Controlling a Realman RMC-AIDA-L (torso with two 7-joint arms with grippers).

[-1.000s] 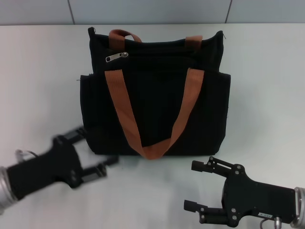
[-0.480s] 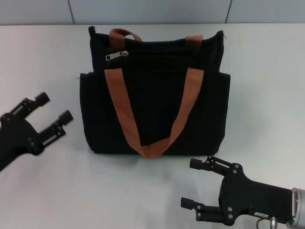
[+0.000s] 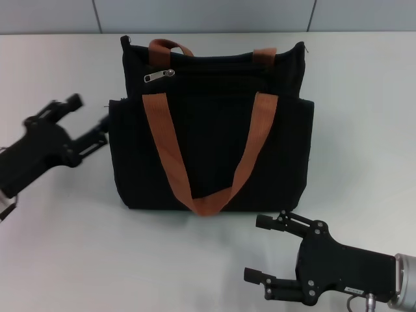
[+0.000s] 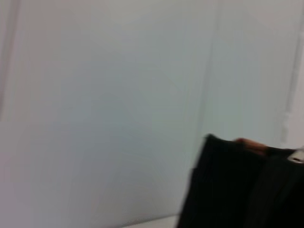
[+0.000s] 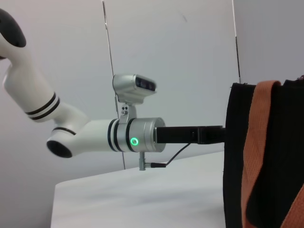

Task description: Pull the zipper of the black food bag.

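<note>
1. In the head view we count one black food bag (image 3: 211, 133), one zipper (image 3: 159, 76), two orange-brown handles (image 3: 201, 166), and two grippers. The left gripper (image 3: 88, 120) hangs with fingers spread, its tips just beside the bag's left side pocket; the zipper lies up and to the right of it, on the bag's upper edge. Half a second ago this gripper sat lower and well clear of the bag. The right gripper (image 3: 266, 250), also spread, sits just below the bag's front edge, barely shifted.
2. In the left wrist view we see one blurred bag corner (image 4: 237, 185) against the wall.
3. In the right wrist view we see the left arm (image 5: 95, 135) reaching to the bag's side (image 5: 235, 156), with one handle (image 5: 256, 142) showing.
</note>
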